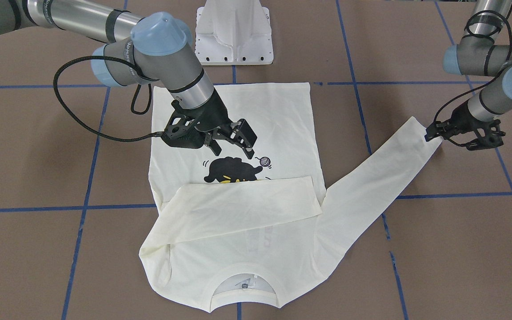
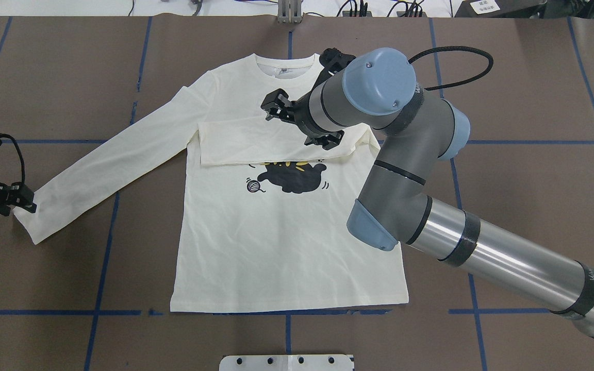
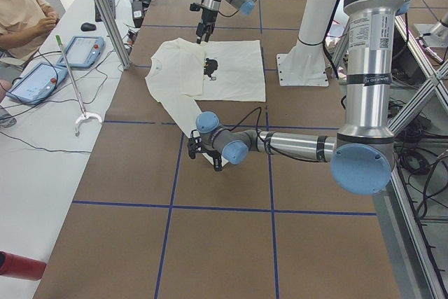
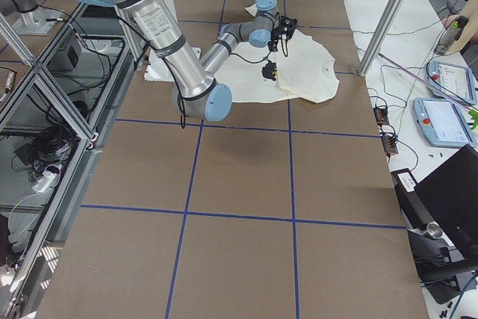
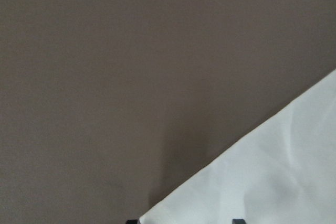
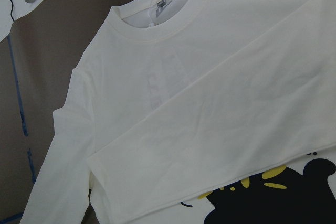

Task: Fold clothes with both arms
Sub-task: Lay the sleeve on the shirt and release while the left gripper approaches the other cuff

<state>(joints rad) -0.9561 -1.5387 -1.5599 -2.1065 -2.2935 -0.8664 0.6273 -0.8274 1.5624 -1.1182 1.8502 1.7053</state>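
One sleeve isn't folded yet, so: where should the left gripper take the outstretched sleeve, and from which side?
At the cuff, coming from beyond its outer end, where the left gripper sits: the outstretched sleeve lies flat and straight, and that edge is free.

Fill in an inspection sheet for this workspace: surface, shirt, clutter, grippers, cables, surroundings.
surface: brown table with a blue tape grid; white base on the robot's side.
shirt: flat, print up; folded sleeve across the chest, other sleeve stretched out.
clutter: nothing seen.
left gripper: at the stretched sleeve's cuff; the wrist view shows its tips apart, cloth between.
right gripper: open, empty, above the chest.
cables: black cable loops off the right arm.
surroundings: person seated at a side bench with pendants.
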